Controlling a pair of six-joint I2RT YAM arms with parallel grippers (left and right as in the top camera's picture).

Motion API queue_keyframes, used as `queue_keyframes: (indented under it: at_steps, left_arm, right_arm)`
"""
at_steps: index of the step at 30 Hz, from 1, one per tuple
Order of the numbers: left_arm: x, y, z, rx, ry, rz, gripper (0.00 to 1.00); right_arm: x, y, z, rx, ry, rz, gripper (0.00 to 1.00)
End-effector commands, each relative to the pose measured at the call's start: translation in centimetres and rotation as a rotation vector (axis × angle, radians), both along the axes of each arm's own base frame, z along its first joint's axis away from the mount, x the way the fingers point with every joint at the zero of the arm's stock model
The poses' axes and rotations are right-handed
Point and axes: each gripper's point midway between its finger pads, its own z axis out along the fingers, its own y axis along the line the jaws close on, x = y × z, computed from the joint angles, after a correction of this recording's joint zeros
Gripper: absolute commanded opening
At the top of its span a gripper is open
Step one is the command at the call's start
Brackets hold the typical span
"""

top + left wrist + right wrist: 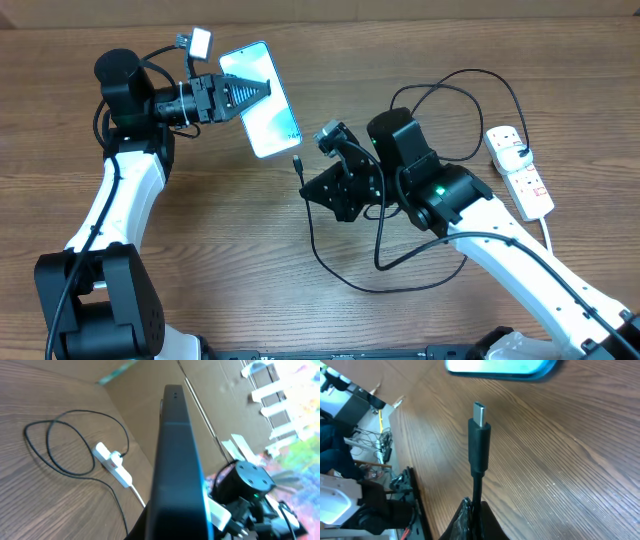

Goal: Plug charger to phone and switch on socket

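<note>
The phone (262,100) has a light blue-white screen and black edges. My left gripper (246,92) is shut on its upper half and holds it tilted above the table. In the left wrist view the phone (177,460) shows edge-on. My right gripper (312,183) is shut on the charger's black cable just behind its plug (298,162). The plug (479,435) points at the phone's bottom edge (502,367) with a small gap between them. The white socket strip (520,172) lies at the far right with a white adapter plugged in; it also shows in the left wrist view (114,464).
The black cable (345,270) loops across the table in front of the right arm and runs back to the strip. A white cord (546,232) leaves the strip's near end. Cardboard walls (150,405) stand behind the table.
</note>
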Motion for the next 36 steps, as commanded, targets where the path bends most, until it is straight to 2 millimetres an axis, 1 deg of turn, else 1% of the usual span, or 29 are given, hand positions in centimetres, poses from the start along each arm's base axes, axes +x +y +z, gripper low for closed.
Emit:
queue_keyframes:
  at_steps: [1,4,11,17,27,36]
  left_arm:
    - [-1.2,-0.5,0.6,-0.002,-0.032,-0.074,0.04]
    - [-1.2,-0.5,0.7,0.000,-0.051,-0.074,0.04]
    - [-1.4,-1.2,0.8,0.000,-0.049,-0.092,0.04]
    - [-1.6,-1.5,0.9,0.001,-0.065,-0.101,0.04]
    - [-2.1,-1.6,0.9,0.000,-0.072,-0.134,0.04]
    - [-2.1,-1.6,1.0,0.002,-0.084,-0.135,0.04]
  right_arm:
    - [0.5,0.7,0.1,0.004,-0.008,0.025,0.04]
    - [0.2,1.0,0.1,0.017,0.008,0.046,0.04]
    - [0.5,1.6,0.6,0.047,-0.025,0.061,0.04]
    - [-0.1,2.2,0.7,0.051,-0.023,0.083,0.04]
    - [0.0,2.2,0.8,0.052,-0.026,0.084,0.04]
    - [0.2,2.2,0.8,0.046,-0.053,0.086,0.04]
